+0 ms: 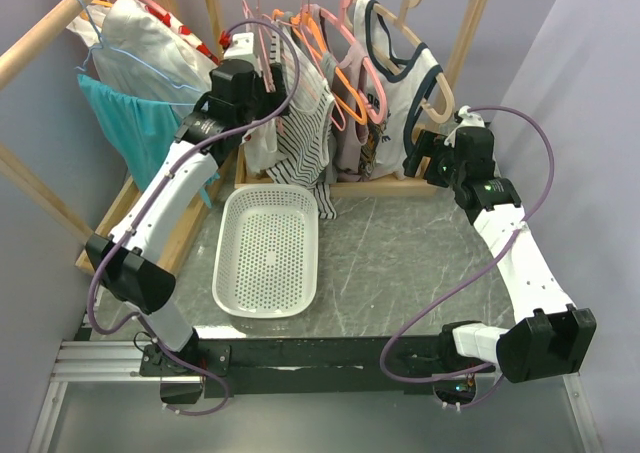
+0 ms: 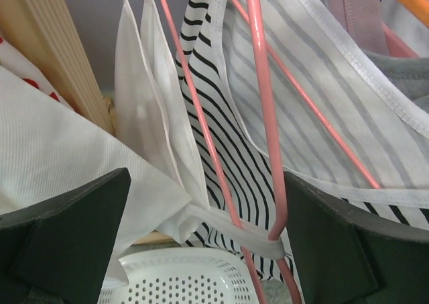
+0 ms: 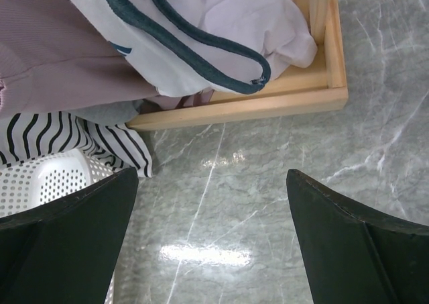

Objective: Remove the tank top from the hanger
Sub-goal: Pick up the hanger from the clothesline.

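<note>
left gripper (image 2: pixel 204 233) wide, at top (image 2: pixel 228 163) and hanger (image 2: pixel 264 116) | right gripper (image 3: pixel 213 240) wide, above table (image 3: pixel 281 176) near rack edge (image 3: pixel 268 104)

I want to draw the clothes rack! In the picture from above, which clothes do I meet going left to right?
teal cloth → striped top → navy-trimmed top. The tops bunched between the last two overlap too much to order.
</note>
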Robot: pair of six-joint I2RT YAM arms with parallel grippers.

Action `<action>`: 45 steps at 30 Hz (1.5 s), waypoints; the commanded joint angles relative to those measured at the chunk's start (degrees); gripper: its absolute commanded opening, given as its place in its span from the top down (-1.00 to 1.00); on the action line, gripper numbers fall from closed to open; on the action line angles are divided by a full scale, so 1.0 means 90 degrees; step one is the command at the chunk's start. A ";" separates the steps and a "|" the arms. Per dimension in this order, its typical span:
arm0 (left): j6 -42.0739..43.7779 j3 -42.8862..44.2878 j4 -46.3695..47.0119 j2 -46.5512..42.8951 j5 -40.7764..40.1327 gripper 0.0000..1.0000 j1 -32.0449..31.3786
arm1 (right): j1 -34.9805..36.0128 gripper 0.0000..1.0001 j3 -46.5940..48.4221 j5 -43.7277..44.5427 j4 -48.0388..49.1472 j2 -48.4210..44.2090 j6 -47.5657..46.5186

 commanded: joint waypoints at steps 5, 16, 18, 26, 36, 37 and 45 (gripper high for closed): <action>0.0183 -0.0267 0.0792 -0.0308 0.0200 -0.33 -0.0039 | -0.0021 -0.99 0.0131 0.0087 0.0020 -0.0131 -0.0044; 0.0231 -0.0287 0.0822 -0.0406 0.0298 0.75 -0.0039 | -0.0021 -1.00 0.0073 0.0029 0.0020 -0.0043 -0.0005; 0.0231 -0.0170 0.0647 -0.0357 0.0318 0.98 -0.0039 | -0.0021 -1.00 0.0073 0.0009 0.0030 -0.0043 0.0005; 0.0368 -0.0365 0.0646 -0.0620 0.0445 0.98 -0.0039 | -0.0031 -1.00 -0.0034 -0.0030 0.0039 -0.0268 0.0063; 0.0563 0.0416 -0.0242 -0.0933 0.0747 0.98 -0.0039 | -0.0031 -1.00 -0.0044 -0.0079 0.0010 -0.0307 0.0093; 0.0573 0.0475 -0.0320 -0.0991 0.0805 0.98 -0.0039 | -0.0022 -1.00 -0.0035 -0.0079 0.0010 -0.0336 0.0102; 0.0690 0.0213 -0.0926 -0.1616 0.1089 0.98 -0.0039 | -0.0021 -1.00 0.0082 -0.0030 -0.0087 -0.0502 0.0092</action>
